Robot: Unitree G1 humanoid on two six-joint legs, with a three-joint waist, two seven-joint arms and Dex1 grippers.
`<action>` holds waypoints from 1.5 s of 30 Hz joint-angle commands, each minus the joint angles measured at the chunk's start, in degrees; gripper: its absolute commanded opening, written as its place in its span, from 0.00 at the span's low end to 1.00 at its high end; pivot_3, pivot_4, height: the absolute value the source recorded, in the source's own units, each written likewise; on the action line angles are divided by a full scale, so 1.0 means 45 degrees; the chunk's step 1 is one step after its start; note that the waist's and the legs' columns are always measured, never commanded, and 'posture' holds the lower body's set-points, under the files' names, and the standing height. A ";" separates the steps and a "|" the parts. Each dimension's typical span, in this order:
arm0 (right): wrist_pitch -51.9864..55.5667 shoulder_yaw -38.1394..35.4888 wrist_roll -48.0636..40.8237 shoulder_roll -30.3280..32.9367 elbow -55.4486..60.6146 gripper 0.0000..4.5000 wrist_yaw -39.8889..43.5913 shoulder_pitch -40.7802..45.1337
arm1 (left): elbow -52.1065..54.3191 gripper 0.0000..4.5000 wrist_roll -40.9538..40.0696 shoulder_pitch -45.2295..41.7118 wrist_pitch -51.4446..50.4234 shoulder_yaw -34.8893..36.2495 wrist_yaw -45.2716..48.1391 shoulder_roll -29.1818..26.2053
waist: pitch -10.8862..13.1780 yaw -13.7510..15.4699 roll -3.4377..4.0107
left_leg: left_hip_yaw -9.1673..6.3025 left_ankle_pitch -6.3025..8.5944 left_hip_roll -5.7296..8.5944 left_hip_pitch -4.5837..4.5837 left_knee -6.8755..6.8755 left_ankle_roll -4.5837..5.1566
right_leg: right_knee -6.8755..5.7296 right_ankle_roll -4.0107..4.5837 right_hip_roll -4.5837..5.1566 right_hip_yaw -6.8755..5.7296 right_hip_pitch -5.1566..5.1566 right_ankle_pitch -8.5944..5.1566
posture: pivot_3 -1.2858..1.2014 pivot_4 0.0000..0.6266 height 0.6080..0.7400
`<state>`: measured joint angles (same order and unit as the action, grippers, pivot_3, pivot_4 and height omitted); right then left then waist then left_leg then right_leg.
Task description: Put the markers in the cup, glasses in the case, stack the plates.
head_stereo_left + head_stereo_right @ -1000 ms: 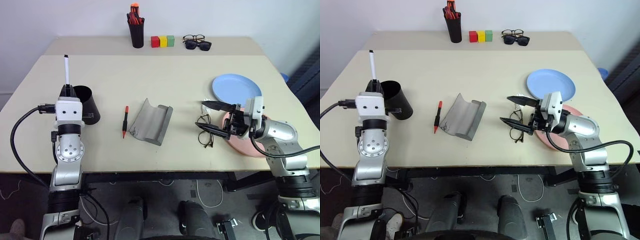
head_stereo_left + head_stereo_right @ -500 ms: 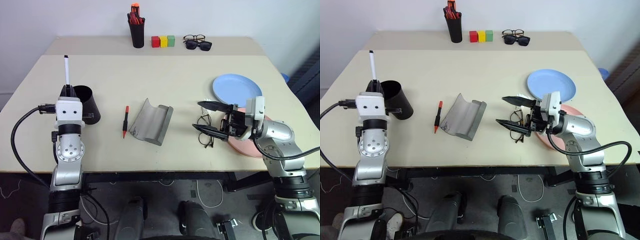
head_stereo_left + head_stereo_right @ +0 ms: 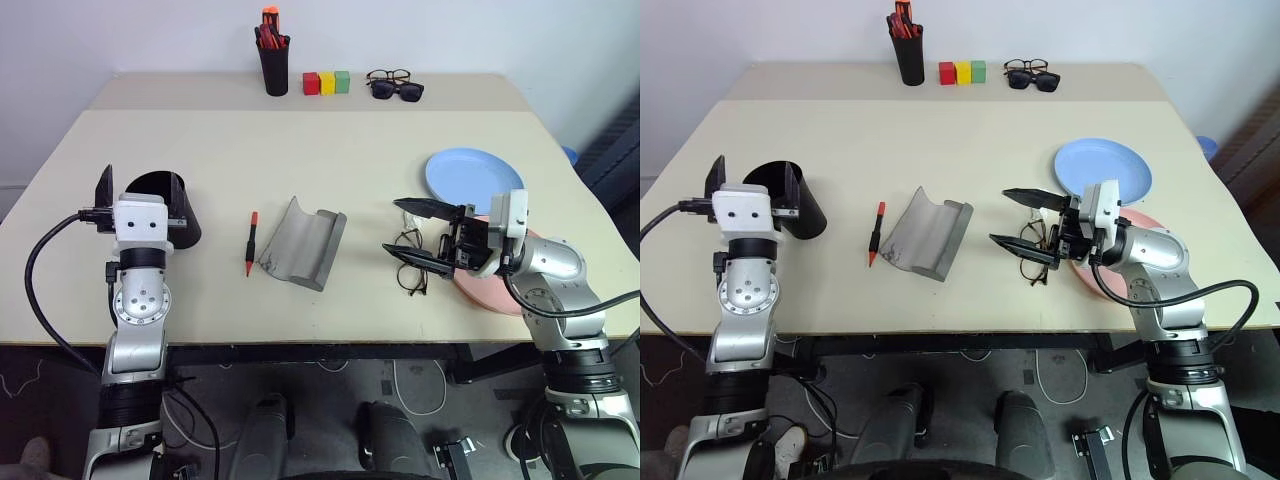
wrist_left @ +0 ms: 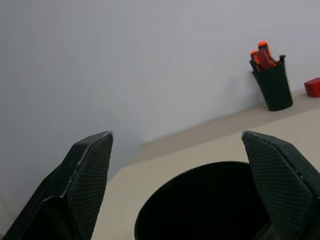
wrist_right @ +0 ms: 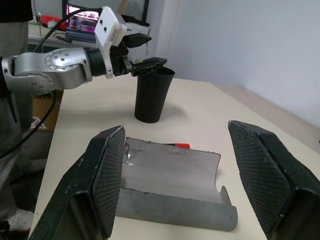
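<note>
Black-framed glasses point(image 3: 408, 262) lie just beneath the right gripper point(image 3: 412, 233), jaws apart, while the left gripper point(image 3: 140, 187) gapes over the cup point(image 3: 180, 205).

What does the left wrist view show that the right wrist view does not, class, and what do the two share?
Left wrist view alone: the pen holder of red and orange markers and a red block by the wall. Right wrist view alone: the open grey case, the red-capped marker behind it, and the left gripper seen from outside, open above the cup. Both: the black cup and the beige table.
</note>
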<state>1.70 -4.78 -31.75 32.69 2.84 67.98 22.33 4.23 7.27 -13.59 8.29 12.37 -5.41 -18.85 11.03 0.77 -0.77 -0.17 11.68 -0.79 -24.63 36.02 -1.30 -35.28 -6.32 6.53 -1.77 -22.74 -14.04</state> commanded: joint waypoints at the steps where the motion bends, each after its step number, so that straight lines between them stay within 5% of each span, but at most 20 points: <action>1: -0.0275 -0.0345 -0.0038 -0.0018 0.0059 0.75 -0.0101 -0.0086 | 0.1870 0.96 -0.1269 0.0240 -0.0951 -0.0496 0.1353 0.0121 | 0.0000 -0.0004 0.0000 | 0.0001 0.0000 0.0000 0.0000 0.0000 0.0000 | 0.0002 0.0004 0.0001 0.0001 0.0001 -0.0002 | 0.52 0.24 1.00; 6: -0.0349 -0.0506 -0.0001 0.0151 0.0118 0.75 -0.0211 -0.0357 | 0.5248 0.96 -0.3935 0.0618 -0.7342 -0.1201 0.2916 0.0117 | 0.0001 -0.0019 0.0001 | -0.0002 0.0000 0.0000 -0.0001 -0.0004 0.0000 | 0.0005 0.0005 0.0001 0.0001 0.0003 -0.0003 | 0.52 0.24 1.00; 11: -0.0241 -0.0631 -0.0025 0.0268 0.0312 0.75 -0.0439 -0.0506 | 0.6549 0.96 -0.4605 0.0022 -1.3049 -0.1099 0.2581 -0.0360 | 0.0001 -0.0050 0.0001 | -0.0011 -0.0001 -0.0007 0.0018 0.0002 0.0002 | -0.0030 0.0007 -0.0016 0.0003 0.0001 -0.0007 | 0.52 0.24 1.00; 16: -0.0218 -0.0689 0.0001 0.0296 0.0384 0.75 -0.0639 -0.0615 | 0.6895 0.96 -0.4966 -0.1150 -1.7344 -0.0552 0.1587 0.0609 | 0.0002 -0.0012 -0.0001 | -0.0029 -0.0002 -0.0010 0.0019 0.0020 0.0002 | -0.0037 0.0008 -0.0026 0.0002 0.0009 -0.0008 | 0.52 0.24 1.00; 30: -0.0364 -0.0842 -0.0014 0.0388 0.0470 0.75 -0.0827 -0.0849 | 0.4074 0.96 -0.3914 -0.3617 -2.0803 -0.0936 0.0357 0.2179 | 0.0006 -0.0012 -0.0009 | -0.0038 -0.0003 -0.0004 0.0018 0.0025 0.0002 | -0.0029 0.0007 -0.0029 0.0002 0.0018 -0.0008 | 0.52 0.24 1.00; 33: -0.0319 -0.0954 -0.0031 0.0446 0.0627 0.75 -0.0898 -0.0946 | 0.3417 0.78 -0.3570 -0.3730 -2.0922 -0.1006 0.0176 0.2136 | 0.0006 -0.0017 -0.0010 | -0.0038 -0.0003 -0.0003 0.0017 0.0019 0.0002 | -0.0027 0.0006 -0.0029 0.0003 0.0016 -0.0008 | 0.52 0.24 1.00; 40: -0.0216 -0.1138 -0.0078 0.0632 0.1024 0.75 -0.1138 -0.1285 | 0.3188 0.04 -0.3709 -0.3709 -2.0581 -0.1179 0.0649 0.2213 | 0.0001 -0.0031 -0.0002 | -0.0039 -0.0004 -0.0005 0.0030 0.0013 -0.0004 | -0.0030 0.0009 -0.0029 0.0003 0.0017 -0.0008 | 0.52 0.24 1.00; 45: -0.0119 -0.1144 -0.0080 0.0636 0.1233 0.75 -0.1355 -0.1336 | 0.4363 0.04 -0.4099 -0.3127 -1.9842 -0.1667 0.1738 0.1356 | 0.0002 -0.0037 -0.0003 | -0.0039 -0.0008 -0.0005 0.0030 0.0013 -0.0014 | -0.0028 0.0012 -0.0025 0.0003 0.0018 -0.0007 | 0.52 0.24 1.00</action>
<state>1.10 -8.42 -31.57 34.82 5.82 62.40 16.20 20.55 -9.98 -29.06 -82.57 6.41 0.03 -11.34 11.04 0.60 -0.79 -0.34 11.64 -0.81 -24.51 36.05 -1.36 -35.40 -6.26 6.42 -1.76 -22.68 -14.07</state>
